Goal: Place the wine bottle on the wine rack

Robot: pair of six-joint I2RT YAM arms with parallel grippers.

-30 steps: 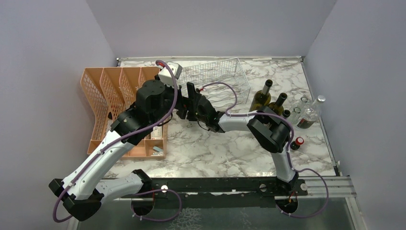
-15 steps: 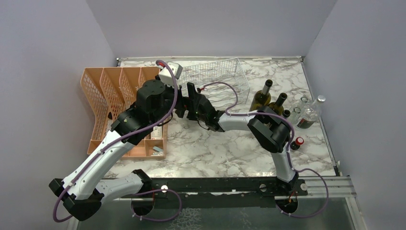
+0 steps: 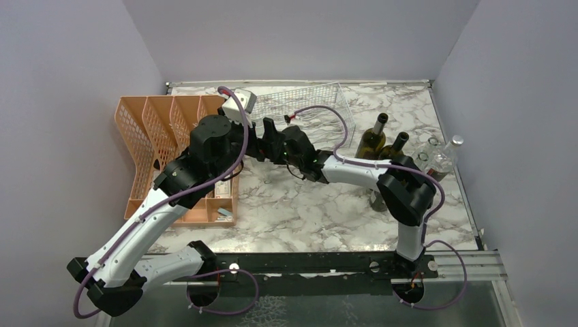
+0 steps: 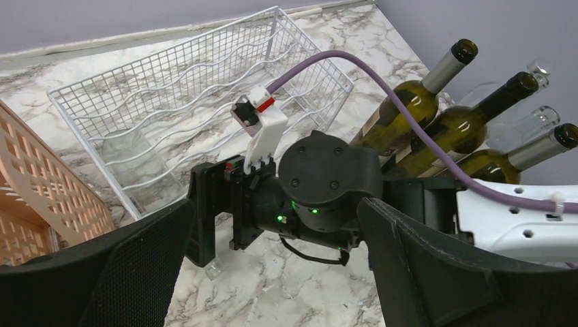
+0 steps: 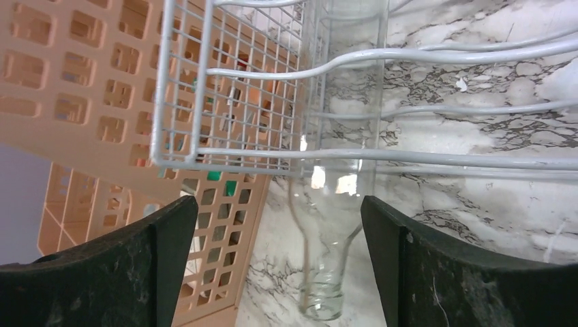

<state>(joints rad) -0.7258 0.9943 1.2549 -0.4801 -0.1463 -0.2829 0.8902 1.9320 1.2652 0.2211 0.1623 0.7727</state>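
The wine bottle (image 5: pixel 332 225) is clear glass and lies in the left end of the white wire wine rack (image 5: pixel 238 153), with its neck sticking out of the rack's front. My right gripper (image 5: pixel 276 225) is open, its fingers on either side of the neck without touching it. In the left wrist view the bottle (image 4: pixel 129 158) rests in a rack (image 4: pixel 204 75) cradle, and the right gripper (image 4: pixel 221 231) sits at its mouth. My left gripper (image 4: pixel 272 211) is open and empty, hovering just behind the right gripper. From above, the rack (image 3: pixel 313 105) stands at the back.
An orange mesh file organiser (image 3: pixel 153 136) stands left of the rack, close to the bottle neck (image 5: pixel 82 88). Several green wine bottles (image 3: pixel 373 139) and clear bottles (image 3: pixel 442 160) stand at the right. They also show in the left wrist view (image 4: pixel 409 102).
My right arm's elbow has swung right and its gripper has risen. My left arm has barely moved. The right gripper has opened wider, and the left stays open.
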